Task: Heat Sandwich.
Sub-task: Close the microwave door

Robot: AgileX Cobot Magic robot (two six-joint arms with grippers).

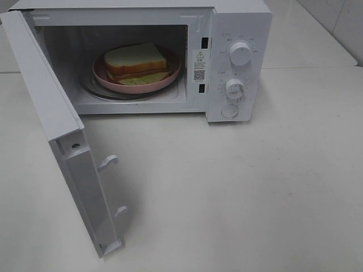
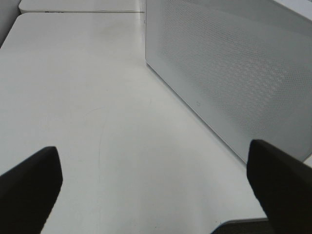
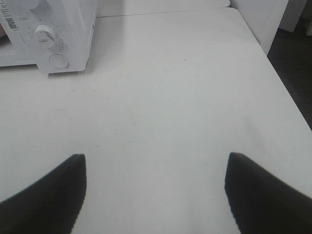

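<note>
The sandwich [image 1: 136, 61], white bread with tan crust, lies on a pink plate [image 1: 108, 79] inside the white microwave [image 1: 238, 17]. The microwave door [image 1: 51, 119] swings wide open toward the front left. Neither arm shows in the high view. My left gripper [image 2: 153, 187] is open over bare table, with the outer face of the door [image 2: 234, 68] beside it. In the right wrist view my right gripper [image 3: 155, 195] is open above the table, well away from the microwave's control panel [image 3: 48, 34].
Two knobs [image 1: 240, 54] and a round button [image 1: 229, 111] sit on the microwave's right panel. Two latch hooks [image 1: 108, 162] stick out of the door's edge. The white table [image 1: 238, 192] runs to an edge on the right [image 3: 287, 97].
</note>
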